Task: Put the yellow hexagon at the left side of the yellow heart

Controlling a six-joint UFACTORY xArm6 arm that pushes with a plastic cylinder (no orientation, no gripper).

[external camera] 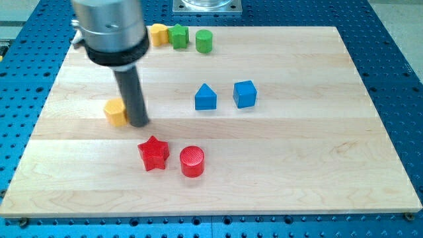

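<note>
Red cylinder (192, 161) nearest; my tip (139, 123) touches yellow hexagon (115, 112).

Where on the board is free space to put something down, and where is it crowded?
Free: the wooden board's right part beyond the blue cube, and the bottom strip below the red star. Crowded: the top edge by the green blocks, and around my tip touching the yellow block.

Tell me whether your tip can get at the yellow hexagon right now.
Probably yes: my tip already sits against the right side of the yellow hexagon, with nothing between them; the red star lies lower, clear of it.
</note>
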